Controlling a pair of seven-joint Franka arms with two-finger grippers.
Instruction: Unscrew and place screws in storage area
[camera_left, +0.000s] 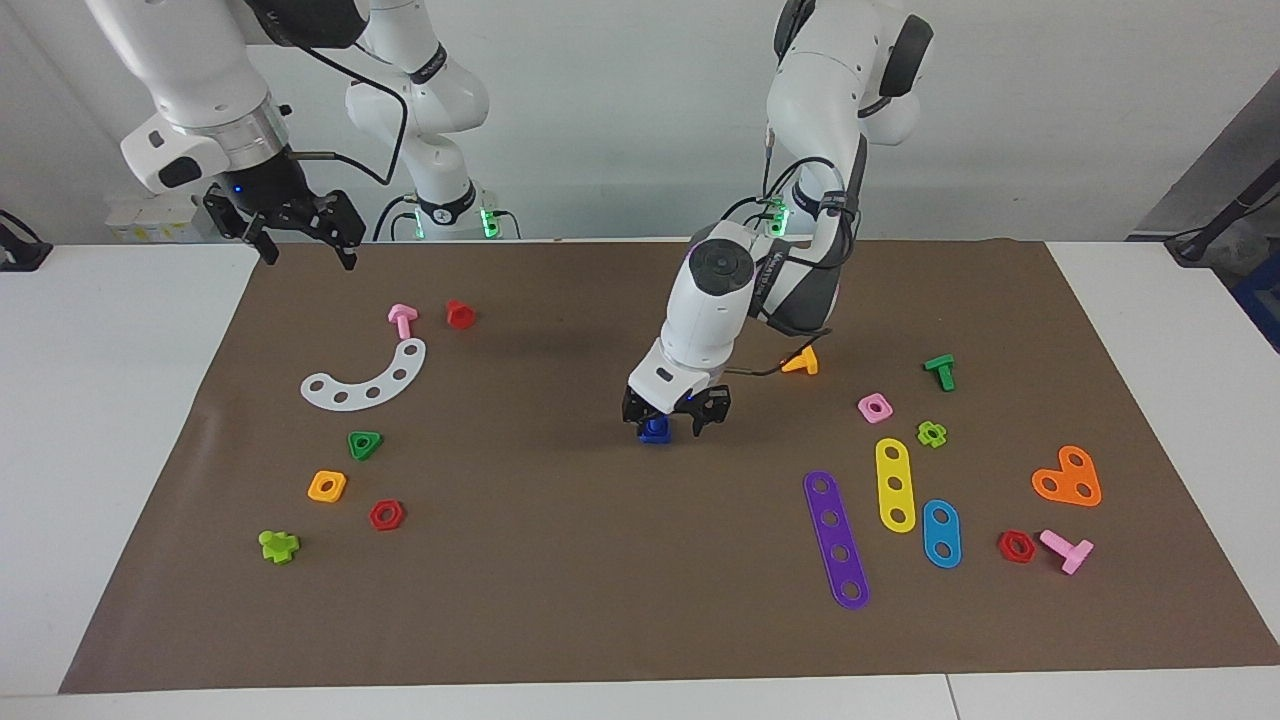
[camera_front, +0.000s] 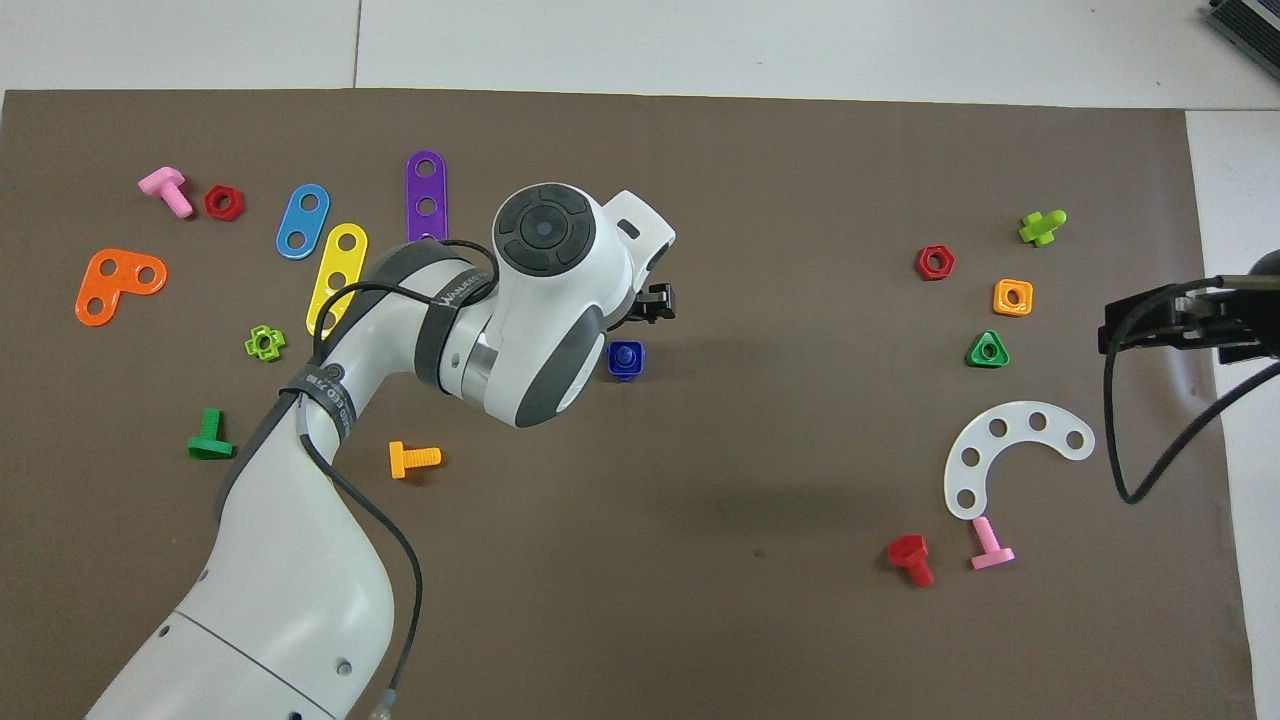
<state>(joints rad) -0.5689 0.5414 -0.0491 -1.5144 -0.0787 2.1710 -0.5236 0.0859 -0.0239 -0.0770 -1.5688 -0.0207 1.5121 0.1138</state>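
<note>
Facing view shows left gripper low over blue screw mid-mat, fingers spread either side, not gripping; overhead view hides that under arm, screw peeking out; brown mat on white table; right gripper open, waiting over mat corner near robots.

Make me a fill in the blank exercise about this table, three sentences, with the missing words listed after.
1. The left gripper is down at the dark-blue ____ in the middle of the mat.
2. The right gripper waits over the mat's edge near the ____ bolt.
3. The white curved strip has ____ holes.

Missing words: screw; pink; five
</note>
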